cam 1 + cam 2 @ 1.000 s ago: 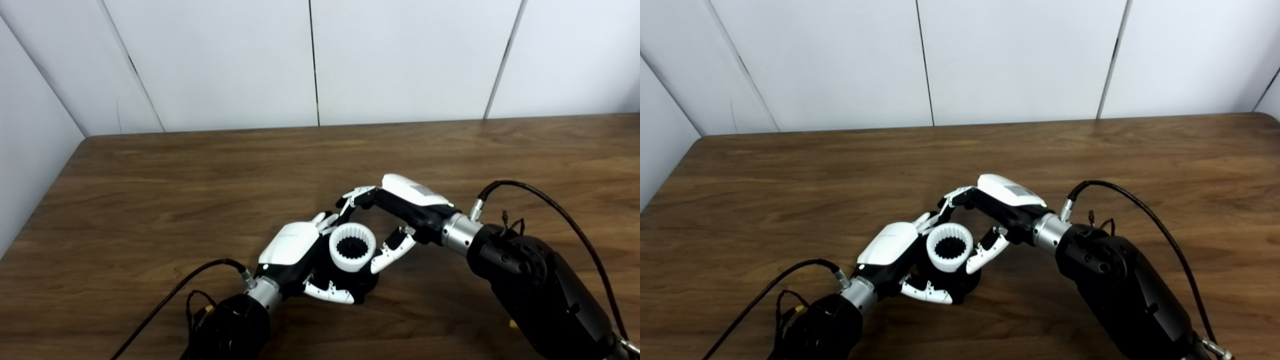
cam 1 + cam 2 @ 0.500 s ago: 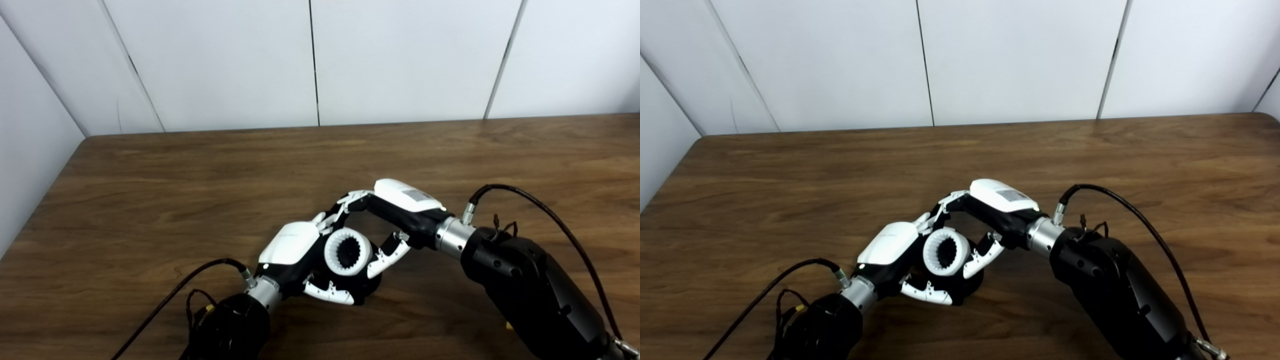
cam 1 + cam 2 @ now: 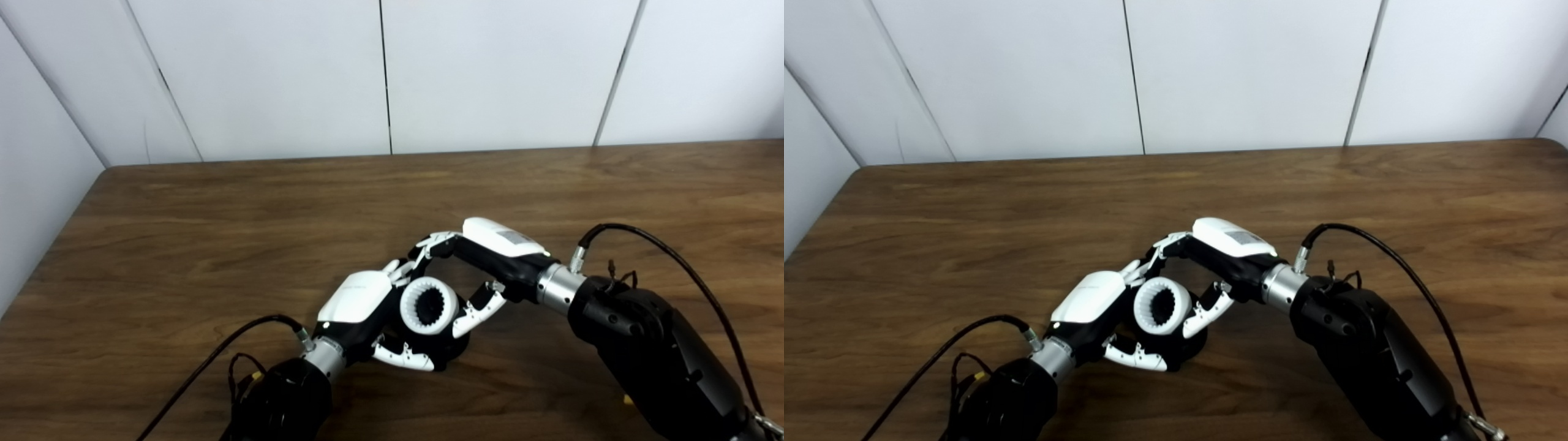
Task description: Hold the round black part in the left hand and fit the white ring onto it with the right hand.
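My left hand is shut on the round black part, whose dark body shows below and right of the fingers near the table. A white toothed ring sits tilted on top of that part, its opening facing up and toward me with a black toothed hub inside. My right hand reaches in from the right and grips the ring, thumb on its right side and fingers over its far edge. In the right eye view the ring sits between the two hands.
The brown wooden table runs to white wall panels at the back and left. A black cable trails from the left wrist and another cable loops from the right wrist.
The ring tipped from level to tilted toward the left hand and sank lower on the black part. The right hand shifted slightly left and down, then eased back a little.
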Robot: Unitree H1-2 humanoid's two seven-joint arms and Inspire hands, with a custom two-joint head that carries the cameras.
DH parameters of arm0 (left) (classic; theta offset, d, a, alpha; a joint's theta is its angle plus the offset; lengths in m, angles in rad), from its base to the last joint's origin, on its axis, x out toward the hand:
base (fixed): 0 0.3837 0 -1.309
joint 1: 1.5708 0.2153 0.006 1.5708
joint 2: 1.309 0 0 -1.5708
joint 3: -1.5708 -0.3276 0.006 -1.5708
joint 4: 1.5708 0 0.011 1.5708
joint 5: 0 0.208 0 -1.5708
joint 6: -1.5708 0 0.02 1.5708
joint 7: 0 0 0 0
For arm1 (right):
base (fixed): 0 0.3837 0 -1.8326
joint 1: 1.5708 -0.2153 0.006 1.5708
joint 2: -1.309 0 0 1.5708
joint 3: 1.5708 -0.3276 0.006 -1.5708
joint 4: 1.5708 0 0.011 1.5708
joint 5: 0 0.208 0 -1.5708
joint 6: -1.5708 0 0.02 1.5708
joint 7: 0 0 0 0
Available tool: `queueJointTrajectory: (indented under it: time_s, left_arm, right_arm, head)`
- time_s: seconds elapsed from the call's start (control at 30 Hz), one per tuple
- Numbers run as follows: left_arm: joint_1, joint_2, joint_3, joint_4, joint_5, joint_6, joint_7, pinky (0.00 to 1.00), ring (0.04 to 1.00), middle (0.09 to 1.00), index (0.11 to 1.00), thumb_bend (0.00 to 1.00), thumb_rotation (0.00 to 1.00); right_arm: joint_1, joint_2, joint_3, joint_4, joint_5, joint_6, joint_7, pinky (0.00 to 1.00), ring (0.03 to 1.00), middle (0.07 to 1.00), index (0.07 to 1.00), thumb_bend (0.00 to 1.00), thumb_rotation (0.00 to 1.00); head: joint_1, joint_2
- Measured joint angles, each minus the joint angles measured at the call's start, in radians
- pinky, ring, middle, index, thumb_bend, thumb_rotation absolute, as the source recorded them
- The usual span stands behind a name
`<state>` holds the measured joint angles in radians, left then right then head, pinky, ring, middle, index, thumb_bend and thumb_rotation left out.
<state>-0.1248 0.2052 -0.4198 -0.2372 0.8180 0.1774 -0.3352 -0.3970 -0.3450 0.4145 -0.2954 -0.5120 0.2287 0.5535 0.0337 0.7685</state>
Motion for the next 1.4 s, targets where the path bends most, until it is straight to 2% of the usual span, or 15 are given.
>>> queueJointTrajectory:
  time_s: [0.5,0.63,0.9,1.27,1.4]
  left_arm:
    - [0.0,0.0,-0.001,0.0,0.0,0.001,0.002,0.93,1.0,0.98,0.786,0.92,0.43]
    - [0.0,0.0,-0.001,0.0,0.0,0.003,-0.003,0.93,1.0,0.979,0.788,0.93,0.44]
    - [-0.001,0.001,0.001,-0.005,0.0,0.005,-0.014,0.93,1.0,0.979,0.786,0.92,0.45]
    - [-0.001,0.001,0.001,-0.005,0.0,0.002,-0.015,0.93,1.0,0.978,0.781,0.92,0.45]
    - [-0.001,0.001,0.004,-0.005,-0.001,0.001,-0.015,0.93,1.0,0.977,0.779,0.92,0.45]
  right_arm:
    - [0.015,0.002,-0.061,0.007,0.074,0.041,0.002,0.81,0.874,0.819,0.491,0.52,0.15]
    - [0.038,0.018,-0.096,0.027,0.128,0.082,0.001,0.82,0.857,0.82,0.491,0.52,0.15]
    - [0.094,0.059,-0.172,0.097,0.242,0.084,-0.026,0.85,0.863,0.824,0.492,0.52,0.16]
    - [0.114,0.073,-0.203,0.119,0.329,0.102,-0.049,0.94,0.903,0.834,0.492,0.52,0.16]
    - [0.13,0.074,-0.204,0.122,0.336,0.107,-0.058,0.94,0.901,0.832,0.492,0.52,0.16]
  head:
    - [0.012,0.006]
    - [0.014,0.009]
    - [0.02,0.011]
    - [0.023,0.014]
    - [0.018,0.017]
